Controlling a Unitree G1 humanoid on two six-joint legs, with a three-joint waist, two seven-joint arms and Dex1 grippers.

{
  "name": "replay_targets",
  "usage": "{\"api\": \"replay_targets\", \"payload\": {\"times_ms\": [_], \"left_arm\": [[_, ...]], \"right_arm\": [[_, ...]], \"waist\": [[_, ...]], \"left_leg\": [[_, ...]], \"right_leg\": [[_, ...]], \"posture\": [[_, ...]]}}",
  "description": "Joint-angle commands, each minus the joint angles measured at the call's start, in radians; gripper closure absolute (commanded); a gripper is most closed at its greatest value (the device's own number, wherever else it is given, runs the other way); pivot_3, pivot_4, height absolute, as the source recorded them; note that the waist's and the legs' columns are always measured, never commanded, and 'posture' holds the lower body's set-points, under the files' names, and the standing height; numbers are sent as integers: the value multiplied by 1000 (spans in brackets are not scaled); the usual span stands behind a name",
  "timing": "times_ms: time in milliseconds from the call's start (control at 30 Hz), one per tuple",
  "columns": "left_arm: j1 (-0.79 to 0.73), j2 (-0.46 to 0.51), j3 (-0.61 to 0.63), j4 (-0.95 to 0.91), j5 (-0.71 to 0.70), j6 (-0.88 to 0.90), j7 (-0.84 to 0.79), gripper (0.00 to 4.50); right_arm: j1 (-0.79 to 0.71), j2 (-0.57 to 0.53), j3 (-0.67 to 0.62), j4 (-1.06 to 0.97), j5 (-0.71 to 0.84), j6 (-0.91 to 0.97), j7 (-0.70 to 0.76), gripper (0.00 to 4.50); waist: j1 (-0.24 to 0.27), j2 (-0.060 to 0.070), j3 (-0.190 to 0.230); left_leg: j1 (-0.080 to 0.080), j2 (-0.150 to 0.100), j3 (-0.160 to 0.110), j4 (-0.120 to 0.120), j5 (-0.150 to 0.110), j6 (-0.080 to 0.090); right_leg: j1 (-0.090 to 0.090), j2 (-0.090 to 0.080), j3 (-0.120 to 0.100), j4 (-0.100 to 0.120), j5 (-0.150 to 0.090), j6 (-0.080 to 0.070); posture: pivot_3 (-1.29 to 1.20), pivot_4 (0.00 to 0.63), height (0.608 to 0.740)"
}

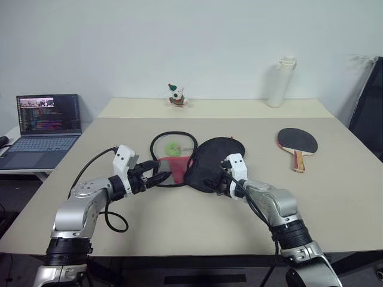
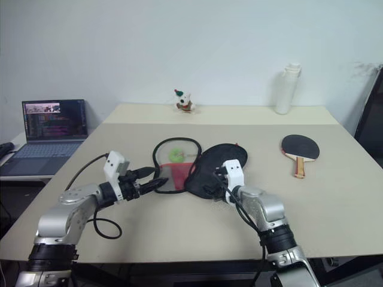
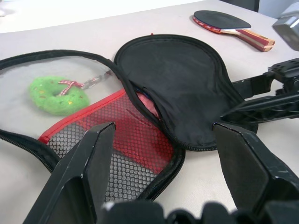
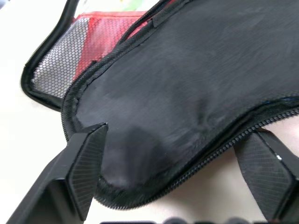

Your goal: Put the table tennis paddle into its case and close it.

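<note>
Case lies open, paddle well apart on the table

Soft paddle-shaped fabric case [image 1: 203,164] lies unzipped in the middle of the beige table [image 1: 335,197], its black rounded flap [image 3: 187,88] folded over to the robot's right and its red panel with black mesh [image 3: 133,149] spread to the left. A fuzzy green ring toy [image 3: 58,94] shows through the clear half of the case, inside the zip edge.

Table tennis paddle with its round black rubber face and short light-wood, red-edged handle [image 1: 297,143] rests flat, well to the right of the case, untouched by either arm.

Left gripper [image 1: 163,177] sits at the red mesh end with its two black fingers spread wide, holding nothing. Right gripper [image 4: 177,172] is at the near edge of the black flap, its fingers also parted, one on each side of the flap's rim; whether they press the fabric cannot be told.

A laptop [image 1: 45,128], a white bottle [image 1: 281,82] and a small figurine [image 1: 176,95] stand farther off.
</note>
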Motion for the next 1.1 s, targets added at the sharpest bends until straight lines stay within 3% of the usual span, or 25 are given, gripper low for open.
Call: {"api": "replay_targets", "payload": {"times_ms": [33,300,800,1100], "left_arm": [[-3,6,-1,-57,-8,-21,0,874],[-5,5,-42,-70,0,-30,-25,874],[-55,-18,-129,-45,11,-63,-66,874],[-76,-28,-150,-27,23,-80,-81,874]], "right_arm": [[-28,3,-68,-6,11,-5,-18,1605],[2,-69,-182,-39,45,109,-10,4369],[53,-160,-282,-161,110,249,0,4445],[49,-293,-311,-144,114,263,53,4445]], "waist": [[0,0,0],[-2,0,0],[-6,0,0],[-5,0,0]], "left_leg": [[0,0,0,0,0,0],[0,0,0,0,0,0],[-1,0,2,-1,0,0],[-2,0,3,-1,0,0]], "right_leg": [[0,0,0,0,0,0],[-1,0,0,0,0,0],[-3,0,1,1,-2,3],[-3,0,0,0,-2,3]], "posture": [[0,150,740],[0,150,740],[0,150,740],[0,150,740]]}}
